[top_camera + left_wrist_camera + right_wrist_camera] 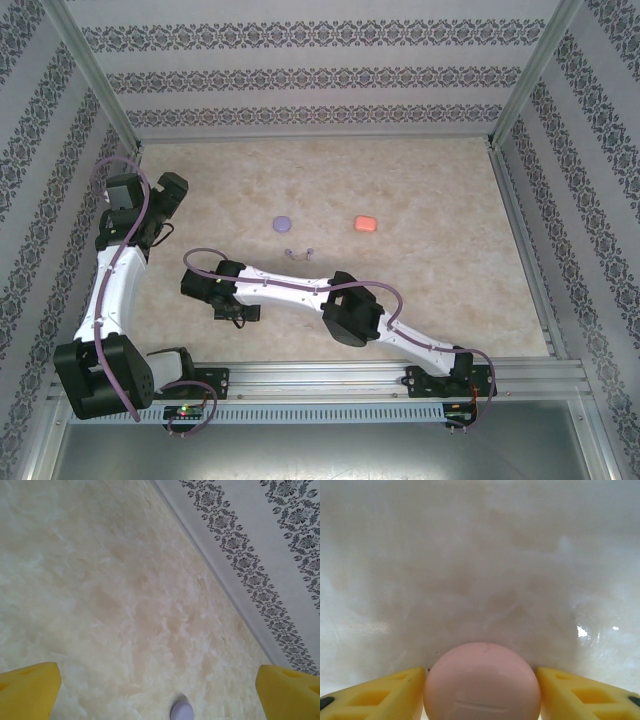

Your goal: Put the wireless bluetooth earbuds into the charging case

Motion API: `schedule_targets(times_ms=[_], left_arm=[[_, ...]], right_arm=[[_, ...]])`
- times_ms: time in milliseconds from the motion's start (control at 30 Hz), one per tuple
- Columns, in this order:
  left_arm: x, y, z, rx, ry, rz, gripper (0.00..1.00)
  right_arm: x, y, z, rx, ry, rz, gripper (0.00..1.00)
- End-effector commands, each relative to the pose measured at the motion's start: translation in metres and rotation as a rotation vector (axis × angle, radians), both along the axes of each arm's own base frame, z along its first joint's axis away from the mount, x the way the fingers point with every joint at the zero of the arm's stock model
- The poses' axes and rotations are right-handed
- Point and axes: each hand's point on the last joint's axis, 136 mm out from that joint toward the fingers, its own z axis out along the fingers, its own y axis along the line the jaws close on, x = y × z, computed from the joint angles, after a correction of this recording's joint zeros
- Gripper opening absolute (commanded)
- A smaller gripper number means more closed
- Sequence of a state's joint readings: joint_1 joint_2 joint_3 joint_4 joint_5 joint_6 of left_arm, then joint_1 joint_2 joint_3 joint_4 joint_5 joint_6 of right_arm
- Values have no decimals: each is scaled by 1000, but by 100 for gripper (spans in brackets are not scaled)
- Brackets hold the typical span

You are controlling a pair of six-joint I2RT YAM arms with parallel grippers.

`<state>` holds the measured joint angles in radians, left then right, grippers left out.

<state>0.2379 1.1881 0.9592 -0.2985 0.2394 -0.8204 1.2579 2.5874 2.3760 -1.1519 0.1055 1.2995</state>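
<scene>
Earbuds (290, 253) loose on the table, pink case between the right fingers.
Two tiny purple stemmed buds lie near each other but apart on the marbled table (450, 270), just on the near side of the purple case (283, 222), with the coral case (366, 224) to its right. They look feather-light, hard and smooth, so likely to skid or flip under a finger. The safest hold is probably a gentle pinch across the rounded head, leaving the stem free to drop into its socket. The right gripper (481, 672) has a yellow finger on either side of a round pale pink case (482, 685), just beside or touching it. I cannot tell whether it is clamped. The left gripper (157, 685) has its jaws wide apart over bare table, holding nothing.
</scene>
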Motion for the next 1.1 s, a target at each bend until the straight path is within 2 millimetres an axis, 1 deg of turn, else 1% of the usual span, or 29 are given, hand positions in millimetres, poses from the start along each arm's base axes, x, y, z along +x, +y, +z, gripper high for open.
schedule_targets(times_ms=[0, 133, 267, 400, 500, 600, 667, 733, 900, 967, 1000, 1067], left_arm=[[1, 0, 9, 1, -35, -17, 100], [4, -6, 15, -14, -53, -49, 100], [8, -13, 26, -37, -97, -84, 100], [10, -20, 39, -55, -143, -123, 100], [12, -25, 43, -84, -157, -142, 99], [14, -31, 42, -128, -165, -157, 99], [16, -36, 40, -161, -175, -173, 99], [20, -42, 39, -178, -188, -205, 99], [28, -60, 32, -197, -244, -278, 100], [31, -73, 30, -190, -270, -328, 100], [31, -79, 28, -187, -276, -348, 100], [33, -95, 26, -177, -299, -403, 99]], right_arm=[[6, -18, -8, -95, -31, 18, 54], [11, -17, 4, -78, -70, 47, 45], [16, -17, 22, -53, -114, 63, 42], [23, -22, 51, -8, -182, 72, 41], [28, -31, 73, 16, -230, 74, 41], [36, -47, 94, 37, -276, 62, 41], [44, -61, 106, 61, -300, 43, 41], [54, -77, 114, 79, -314, 18, 41], [88, -129, 121, 99, -332, -75, 41], [106, -153, 124, 119, -344, -126, 41], [113, -161, 127, 131, -352, -147, 41], [130, -184, 129, 162, -359, -207, 41]])
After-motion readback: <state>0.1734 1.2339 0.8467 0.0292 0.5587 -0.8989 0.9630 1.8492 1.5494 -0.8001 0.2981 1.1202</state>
